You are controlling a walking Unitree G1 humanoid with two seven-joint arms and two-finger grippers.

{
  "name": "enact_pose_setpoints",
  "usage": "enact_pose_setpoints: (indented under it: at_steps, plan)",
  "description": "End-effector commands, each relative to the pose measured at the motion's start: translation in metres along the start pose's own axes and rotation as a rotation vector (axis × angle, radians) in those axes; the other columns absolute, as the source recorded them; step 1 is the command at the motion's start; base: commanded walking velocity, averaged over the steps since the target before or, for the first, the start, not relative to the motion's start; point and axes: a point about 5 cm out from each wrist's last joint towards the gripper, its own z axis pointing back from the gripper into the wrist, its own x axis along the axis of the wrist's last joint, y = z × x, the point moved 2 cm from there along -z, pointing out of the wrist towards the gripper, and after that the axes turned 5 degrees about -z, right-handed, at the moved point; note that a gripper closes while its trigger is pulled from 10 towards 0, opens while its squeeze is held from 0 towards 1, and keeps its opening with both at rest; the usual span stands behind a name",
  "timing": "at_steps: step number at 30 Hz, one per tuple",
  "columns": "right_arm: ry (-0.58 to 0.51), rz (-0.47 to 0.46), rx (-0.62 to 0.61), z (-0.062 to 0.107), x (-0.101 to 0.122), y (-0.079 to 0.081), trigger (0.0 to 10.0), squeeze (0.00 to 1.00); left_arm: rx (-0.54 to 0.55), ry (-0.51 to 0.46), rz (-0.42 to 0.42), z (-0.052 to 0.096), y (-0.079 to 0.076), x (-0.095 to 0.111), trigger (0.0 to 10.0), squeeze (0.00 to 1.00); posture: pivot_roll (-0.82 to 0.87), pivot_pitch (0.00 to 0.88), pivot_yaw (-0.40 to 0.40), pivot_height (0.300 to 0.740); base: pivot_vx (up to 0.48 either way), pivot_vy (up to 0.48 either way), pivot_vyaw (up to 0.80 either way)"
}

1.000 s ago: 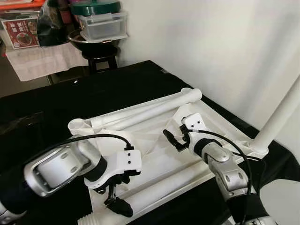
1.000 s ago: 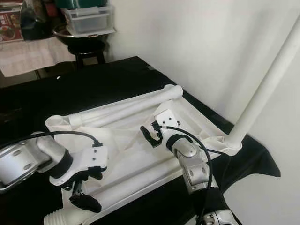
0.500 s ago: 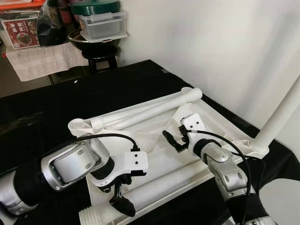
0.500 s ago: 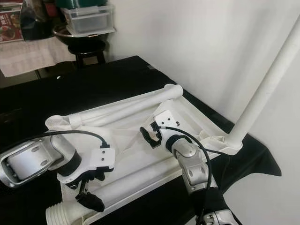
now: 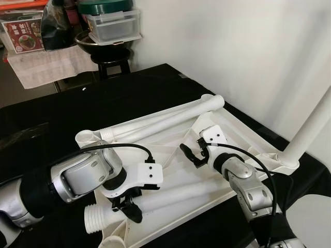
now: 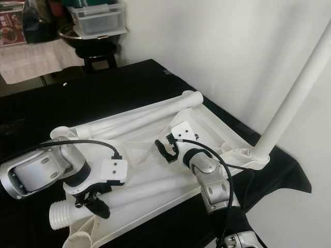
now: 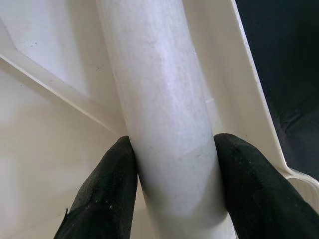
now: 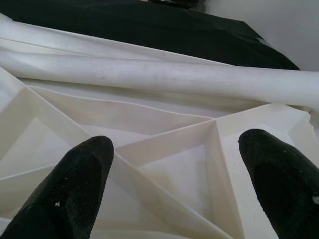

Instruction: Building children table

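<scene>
Since a second ago the left arm has swung inward over the upturned white tabletop, and the loose leg lying along its near edge has slid, its threaded end now clear of the hand. The left hand is clamped on that leg. The right hand hovers above the ribbed underside, fingers apart.

upright leg: top cut off by edge | boxes: print too small to read
</scene>
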Motion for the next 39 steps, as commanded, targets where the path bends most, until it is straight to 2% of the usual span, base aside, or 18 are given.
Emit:
enact_pose_setpoints:
  at_steps: [1, 6, 10, 13, 15, 17, 18, 20, 24, 27, 30, 32, 33, 34, 35, 36, 37, 39]
  plan:
    - [-0.007, -0.005, -0.012, 0.0, 0.004, -0.002, 10.0, 0.0, -0.048, 0.034, -0.012, -0.007, -0.006, -0.006, 0.0, 0.0, -0.23, 0.051, 0.009, 0.74, 0.0, 0.0, 0.0]
    - [-0.074, -0.036, -0.036, 0.0, 0.016, -0.006, 10.0, 0.0, -0.031, 0.045, 0.012, -0.006, -0.003, -0.014, 0.0, 0.0, -0.23, 0.053, 0.008, 0.74, 0.0, 0.0, 0.0]
    - [-0.2, -0.108, -0.056, 0.002, 0.038, -0.012, 10.0, 0.0, 0.008, 0.04, 0.061, -0.003, 0.002, -0.023, 0.0, 0.0, -0.23, 0.053, 0.009, 0.74, 0.0, 0.0, 0.0]
    - [-0.362, -0.233, -0.04, 0.007, 0.07, -0.019, 10.0, 0.0, 0.092, 0.025, 0.158, 0.007, 0.011, -0.041, 0.0, 0.0, -0.23, 0.054, 0.005, 0.74, 0.0, 0.0, 0.0]
    - [-0.384, -0.255, -0.033, 0.008, 0.075, -0.02, 10.0, 0.0, 0.112, 0.021, 0.18, 0.009, 0.013, -0.045, 0.0, 0.0, -0.23, 0.053, 0.005, 0.74, 0.0, 0.0, 0.0]
    - [-0.439, -0.318, -0.019, 0.011, 0.088, -0.025, 10.0, 0.0, 0.197, -0.001, 0.263, 0.022, 0.021, -0.061, 0.0, 0.0, -0.23, 0.055, 0.002, 0.74, 0.0, 0.0, 0.0]
    - [-0.439, -0.318, -0.019, 0.011, 0.088, -0.025, 10.0, 0.0, 0.197, -0.001, 0.263, 0.022, 0.021, -0.061, 0.0, 0.0, -0.23, 0.055, 0.002, 0.74, 0.0, 0.0, 0.0]
    - [-0.484, -0.372, -0.006, 0.014, 0.098, -0.03, 10.0, 0.0, 0.275, -0.028, 0.333, 0.035, 0.027, -0.072, 0.0, 0.0, -0.23, 0.057, 0.001, 0.74, 0.0, 0.0, 0.0]
    - [-0.519, -0.417, 0.007, 0.016, 0.106, -0.033, 10.0, 0.0, 0.335, -0.067, 0.38, 0.046, 0.032, -0.077, 0.0, 0.0, -0.23, 0.056, -0.001, 0.74, 0.0, 0.0, 0.0]
    - [-0.561, -0.465, 0.05, 0.018, 0.116, -0.033, 10.0, 0.0, 0.425, -0.212, 0.429, 0.065, 0.04, -0.072, 0.0, 0.0, -0.23, 0.056, -0.011, 0.74, 0.0, 0.0, 0.0]
    - [-0.564, -0.47, 0.061, 0.019, 0.117, -0.033, 10.0, 0.0, 0.434, -0.237, 0.438, 0.067, 0.041, -0.071, 0.0, 0.0, -0.23, 0.056, -0.011, 0.74, 0.0, 0.0, 0.0]
    - [-0.564, -0.469, 0.123, 0.02, 0.119, -0.024, 10.0, 0.0, 0.52, -0.361, 0.462, 0.077, 0.053, -0.063, 0.0, 0.0, -0.23, 0.048, -0.017, 0.74, 0.0, 0.0, 0.0]
    - [-0.564, -0.469, 0.123, 0.02, 0.119, -0.024, 10.0, 0.0, 0.52, -0.361, 0.462, 0.077, 0.053, -0.063, 0.0, 0.0, -0.23, 0.048, -0.017, 0.74, 0.0, 0.0, 0.0]
    - [-0.552, -0.462, 0.174, 0.02, 0.119, -0.016, 10.0, 0.0, 0.586, -0.449, 0.476, 0.084, 0.062, -0.058, 0.0, 0.0, -0.24, 0.043, -0.017, 0.74, 0.0, 0.0, 0.0]
    - [-0.552, -0.462, 0.174, 0.02, 0.119, -0.016, 10.0, 0.0, 0.586, -0.449, 0.476, 0.084, 0.062, -0.058, 0.0, 0.0, -0.24, 0.043, -0.017, 0.74, 0.0, 0.0, 0.0]
    - [-0.524, -0.448, 0.251, 0.021, 0.116, -0.004, 10.0, 0.0, 0.692, -0.603, 0.498, 0.097, 0.075, -0.05, 0.0, 0.0, -0.24, 0.038, -0.018, 0.74, 0.0, 0.0, 0.0]
    - [-0.511, -0.444, 0.275, 0.021, 0.114, 0.001, 10.0, 0.0, 0.728, -0.664, 0.507, 0.102, 0.08, -0.047, 0.0, 0.0, -0.24, 0.037, -0.017, 0.74, 0.0, 0.0, 0.0]
    - [-0.504, -0.441, 0.287, 0.021, 0.113, 0.003, 10.0, 0.0, 0.748, -0.698, 0.511, 0.105, 0.082, -0.045, 0.0, 0.0, -0.24, 0.037, -0.017, 0.74, 0.0, 0.0, 0.0]
